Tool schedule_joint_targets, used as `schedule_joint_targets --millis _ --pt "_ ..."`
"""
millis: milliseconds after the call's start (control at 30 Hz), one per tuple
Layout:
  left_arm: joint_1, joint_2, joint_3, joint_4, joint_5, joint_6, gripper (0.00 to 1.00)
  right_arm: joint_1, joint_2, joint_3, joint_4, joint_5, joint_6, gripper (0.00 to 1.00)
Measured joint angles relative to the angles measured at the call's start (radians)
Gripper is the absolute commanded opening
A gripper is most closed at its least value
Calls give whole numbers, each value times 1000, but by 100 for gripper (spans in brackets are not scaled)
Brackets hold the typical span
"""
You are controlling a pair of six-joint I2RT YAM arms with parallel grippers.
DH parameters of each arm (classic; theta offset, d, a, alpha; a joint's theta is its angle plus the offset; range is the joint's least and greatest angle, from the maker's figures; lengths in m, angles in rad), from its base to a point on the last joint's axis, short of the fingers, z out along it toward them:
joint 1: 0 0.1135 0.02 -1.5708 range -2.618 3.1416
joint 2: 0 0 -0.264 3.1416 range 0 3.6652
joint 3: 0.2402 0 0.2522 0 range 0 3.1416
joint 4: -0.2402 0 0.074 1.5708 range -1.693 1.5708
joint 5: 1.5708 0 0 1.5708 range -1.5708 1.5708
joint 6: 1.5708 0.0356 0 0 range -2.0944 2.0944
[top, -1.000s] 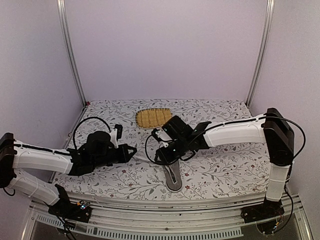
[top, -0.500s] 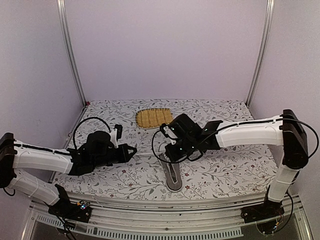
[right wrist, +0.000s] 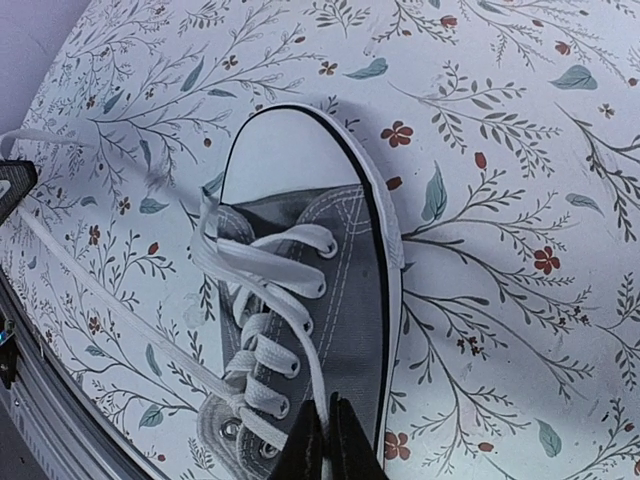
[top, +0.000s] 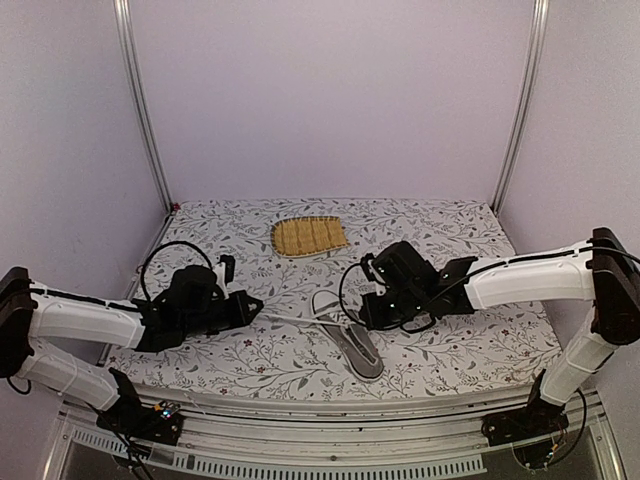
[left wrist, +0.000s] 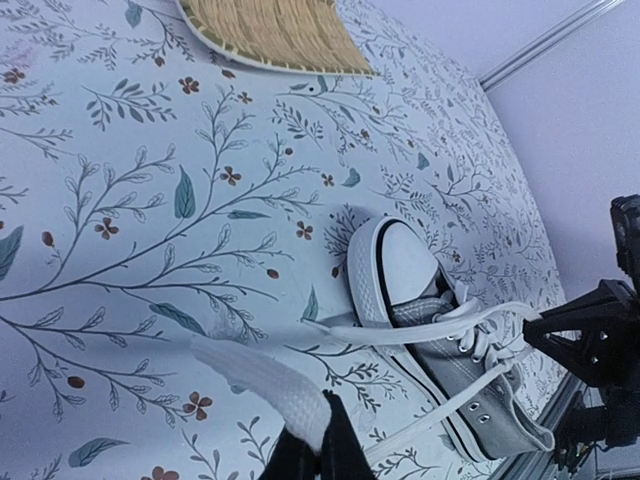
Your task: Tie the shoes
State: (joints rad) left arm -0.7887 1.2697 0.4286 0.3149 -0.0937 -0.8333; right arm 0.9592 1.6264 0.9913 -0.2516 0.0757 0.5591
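The grey shoe (top: 358,350) lies on the worktop (top: 460,350) between both arms; the left claw (left wrist: 320,450) is clamped on one lace (left wrist: 265,385), the right claw (right wrist: 328,445) on the other lace (right wrist: 312,372); the laces seem soft and slippery and the shoe light, so grip near the ends.

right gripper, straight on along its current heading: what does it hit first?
The sneaker. The right gripper, shut on a lace, points along the shoe from near the heel end, so the laced grey upper comes first, then the toe cap. Tip height above it is unclear.
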Motion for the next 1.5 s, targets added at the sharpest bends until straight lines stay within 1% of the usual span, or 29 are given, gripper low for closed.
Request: schedule_joint_targets --millis 267,467,633,800,967,1067,1100,1267,1300,1400,1500 --pt "21 -4 0 -6 11 -2 0 0 -10 -2 39 -3 16 3" --pt "43 -64 0 -30 24 7 0 1 -88 -10 85 -18 -6 3" --pt "70 -99 -2 -44 32 13 0 1 -147 -53 133 -21 -13 3" --pt "81 -108 -19 -48 47 14 0 2 -159 -104 150 -23 14 3" --pt "91 -109 -38 -59 63 19 0 16 -157 -209 201 -94 82 7" --pt "101 -109 -48 -64 66 33 0 44 -151 -272 216 -133 118 13" --pt "103 -108 -50 -64 72 40 0 55 -150 -284 214 -144 126 17" --pt "106 -105 -50 -42 121 84 0 76 -183 -291 197 -154 121 49" --pt "106 -102 -50 -35 132 91 0 74 -199 -290 188 -146 120 54" --pt "107 -89 -49 -14 160 112 0 44 -249 -272 160 -122 79 62" --pt "107 -67 -42 5 190 127 0 3 -264 -241 149 -119 35 63"
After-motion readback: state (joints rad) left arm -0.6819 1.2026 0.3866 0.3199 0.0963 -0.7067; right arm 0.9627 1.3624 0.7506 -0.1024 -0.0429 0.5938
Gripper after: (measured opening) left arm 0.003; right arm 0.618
